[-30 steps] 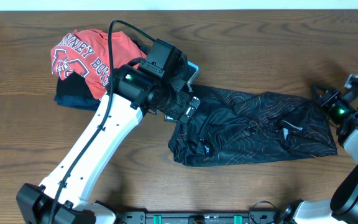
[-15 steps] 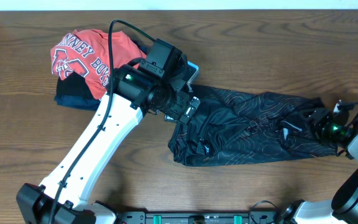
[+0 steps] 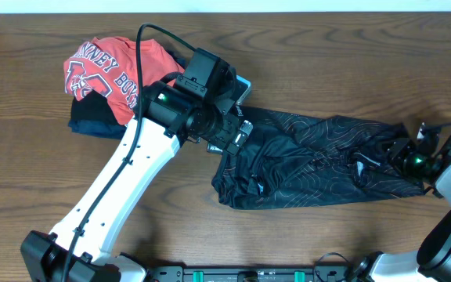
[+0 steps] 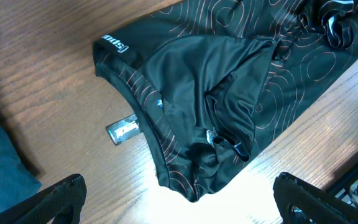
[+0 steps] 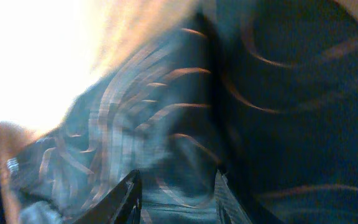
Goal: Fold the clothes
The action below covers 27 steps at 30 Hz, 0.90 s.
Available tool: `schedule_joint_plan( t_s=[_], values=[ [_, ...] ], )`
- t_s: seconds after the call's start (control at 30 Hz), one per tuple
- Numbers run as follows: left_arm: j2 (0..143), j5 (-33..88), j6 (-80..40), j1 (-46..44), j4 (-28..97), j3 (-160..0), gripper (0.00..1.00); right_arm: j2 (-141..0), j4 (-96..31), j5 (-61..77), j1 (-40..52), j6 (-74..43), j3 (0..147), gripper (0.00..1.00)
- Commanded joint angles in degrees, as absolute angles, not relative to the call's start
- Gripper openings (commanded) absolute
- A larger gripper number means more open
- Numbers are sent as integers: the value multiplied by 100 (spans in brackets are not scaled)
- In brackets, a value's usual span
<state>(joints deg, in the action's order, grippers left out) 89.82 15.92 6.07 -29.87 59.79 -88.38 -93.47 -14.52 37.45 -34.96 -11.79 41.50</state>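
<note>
One black jersey (image 3: pixel 319 160) lies bunched lengthwise on the worktop (image 3: pixel 327 63), with no clean fold showing, so we judge nearly all the folding is left. The left end effector (image 4: pixel 180 193) hovers over one end, spread wide and holding nothing. The right end effector (image 3: pixel 404 153) is pressed into the opposite end; we cannot tell whether it grips the cloth.

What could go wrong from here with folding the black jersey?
The right pincer sits at the bunched right end of the jersey; it may catch several layers or only a wrinkle, so pulling could drag rather than spread it. The open left pincer hovers over crumpled folds near the red T-shirt, which a sweep might disturb.
</note>
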Motion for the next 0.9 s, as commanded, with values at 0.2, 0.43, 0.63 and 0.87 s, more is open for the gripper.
schedule_joint_plan(
  t_s=[0.2,0.43,0.63,0.87],
  values=[
    [8969,1542,657,-2965,5990,-8908,98,-9288,-2200,3972,-3972,-845,4440,41],
    [8969,1540,657,-2965,5981,-8908,98,-9290,-2615,3380,-3887,-849,4357,37],
    [8969,1540,659,-2965,5983,-8908,98,-9290,-2436,3081,-3500,-873,4206,35],
    [8969,1540,657,-2965,5983,-8908,98,-9290,-2228,3013,-3179,-1048,4206,31]
  ],
)
